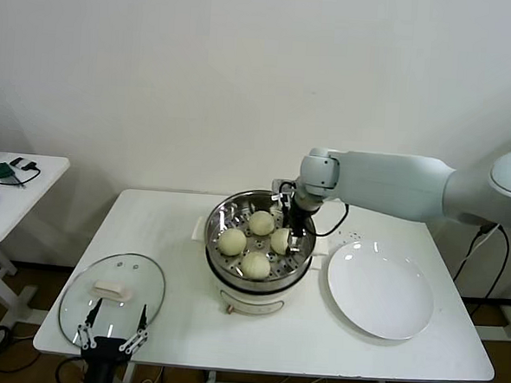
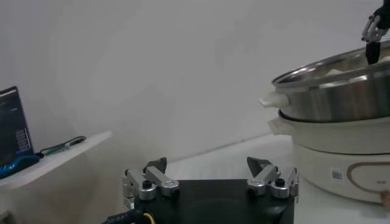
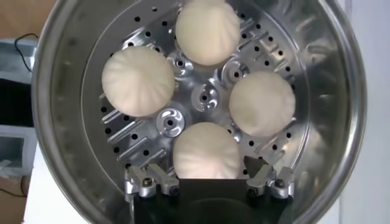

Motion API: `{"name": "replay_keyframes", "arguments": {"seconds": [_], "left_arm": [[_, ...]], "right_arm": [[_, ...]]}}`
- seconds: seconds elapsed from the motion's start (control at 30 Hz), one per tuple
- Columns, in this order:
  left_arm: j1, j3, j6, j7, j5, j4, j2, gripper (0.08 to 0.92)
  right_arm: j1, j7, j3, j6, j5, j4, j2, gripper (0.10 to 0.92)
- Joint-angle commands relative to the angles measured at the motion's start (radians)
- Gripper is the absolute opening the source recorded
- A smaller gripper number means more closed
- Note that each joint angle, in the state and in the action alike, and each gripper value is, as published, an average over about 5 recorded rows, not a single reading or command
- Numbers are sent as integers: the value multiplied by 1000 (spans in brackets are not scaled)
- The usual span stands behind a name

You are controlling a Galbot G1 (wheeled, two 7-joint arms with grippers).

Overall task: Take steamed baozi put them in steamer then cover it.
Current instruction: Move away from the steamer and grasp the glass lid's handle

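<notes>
Several cream-white steamed baozi lie on the perforated floor of the steel steamer (image 1: 222, 214) at the table's middle; in the right wrist view the baozi (image 3: 206, 151) nearest the jaws rests on that floor (image 3: 183, 115). My right gripper (image 1: 292, 233) hangs just above it inside the pot's right side, open (image 3: 203, 163), fingers standing off either side of the bun. The glass cover (image 1: 142, 276) with its white handle (image 1: 113, 290) lies flat at the table's front left. My left gripper (image 1: 112, 335) waits open (image 2: 207, 165) at the cover's near edge, holding nothing.
A flat white plate (image 1: 380, 290) sits right of the steamer. The steamer's white base (image 2: 332, 155) rises at the right side of the left wrist view. A small side table (image 1: 13, 185) with cables stands off to the left. The wall is close behind.
</notes>
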Motion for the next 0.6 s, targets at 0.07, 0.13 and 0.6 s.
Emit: {"name": "replay_keyframes", "arguments": {"seconds": [0.07, 0.13, 0.6], "left_arm": [[-5, -2, 4, 0, 0, 2, 1, 823], [-7, -4, 6, 0, 1, 2, 2, 823], [-23, -22, 16, -1, 46, -8, 2, 823]], "right_arm": [[42, -8, 95, 29, 13, 29, -95, 823], [49, 16, 133, 63, 36, 49, -140, 823], [-215, 459, 387, 540, 67, 239, -565, 823]]}}
